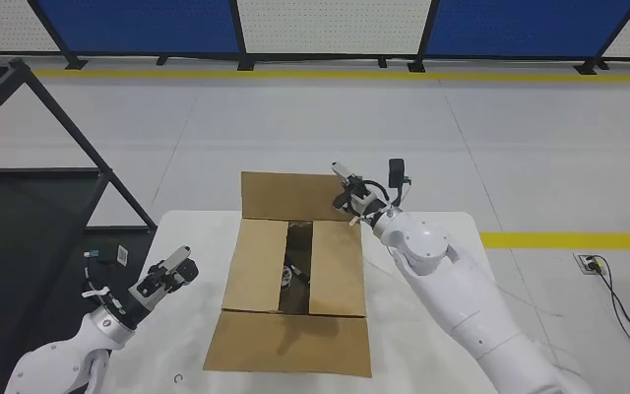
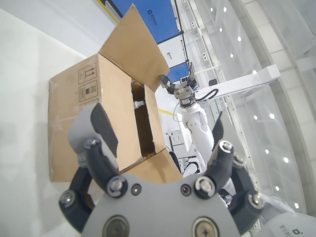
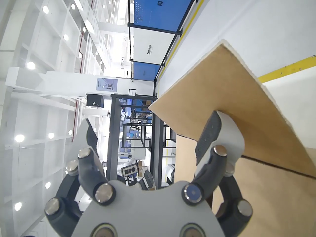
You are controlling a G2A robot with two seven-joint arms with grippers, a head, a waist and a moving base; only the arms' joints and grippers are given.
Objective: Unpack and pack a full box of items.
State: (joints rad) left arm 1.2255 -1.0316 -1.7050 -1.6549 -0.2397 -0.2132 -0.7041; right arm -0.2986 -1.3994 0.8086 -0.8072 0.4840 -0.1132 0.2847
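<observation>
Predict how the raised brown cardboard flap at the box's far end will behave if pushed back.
The raised brown cardboard flap probably swings on its fold as one flat, fairly stiff sheet. Its thin edge suggests little weight. Pushed hard by the right gripper, the whole cardboard box might slide on the smooth white table.

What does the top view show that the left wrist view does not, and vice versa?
Top view's own: a black metal frame beside the white table, and a white power strip on the floor. Left wrist view's own: black printed symbols on the side wall of the brown cardboard box, and rows of ceiling lights. Shared: the box, the gap between its inner flaps, and the open right gripper at its raised far flap.
</observation>
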